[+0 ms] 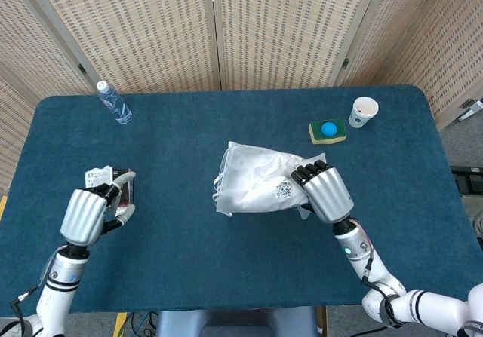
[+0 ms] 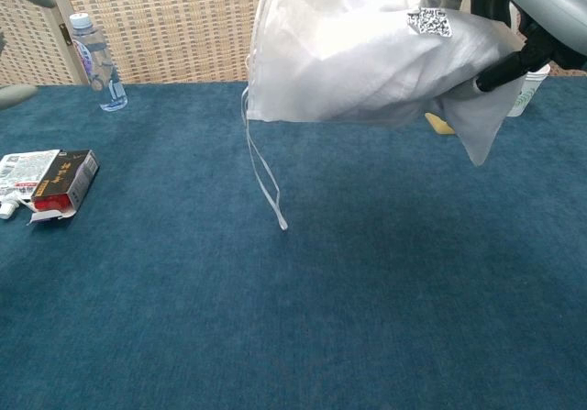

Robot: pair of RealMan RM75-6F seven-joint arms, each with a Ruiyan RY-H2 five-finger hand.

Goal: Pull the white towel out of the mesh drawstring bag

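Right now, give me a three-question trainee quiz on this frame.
1. True or false: the bag is lying on the table.
2. Which hand holds the bag: A left, B right, C both?
3. Fill in: the bag's drawstring hangs ____ from its mouth.

Key: 1 false, it is held in the air. 2 B. 3 down.
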